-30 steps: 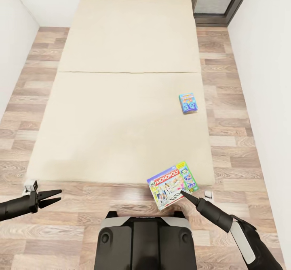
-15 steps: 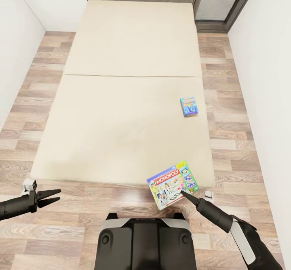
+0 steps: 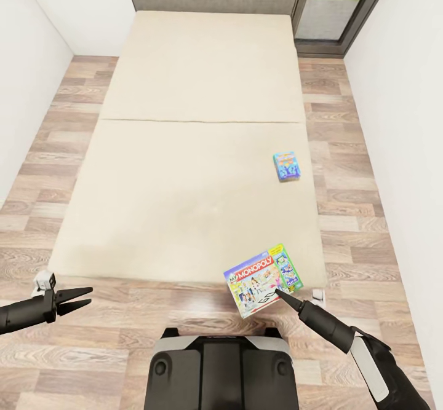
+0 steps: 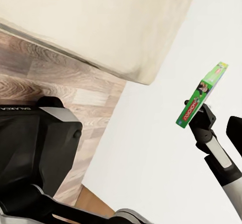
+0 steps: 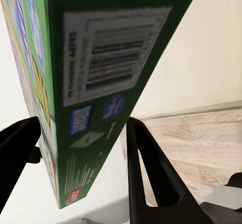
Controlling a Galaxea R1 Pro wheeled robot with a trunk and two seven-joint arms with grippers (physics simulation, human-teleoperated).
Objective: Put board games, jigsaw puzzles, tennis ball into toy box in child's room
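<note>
Right fingers (image 3: 280, 292) pinch Monopoly box (image 3: 263, 279), contact pt hidden.

Your left gripper (image 3: 85, 297) has two black pointed fingers on a slim black forearm, with a small white-grey block mounted just behind them. Your right gripper (image 3: 280, 292) is a black tapered tip on a thicker black forearm carrying a light grey panel. Your base (image 3: 221, 370) is glossy black with a silver-grey upper band and rounded corner housings.
</note>
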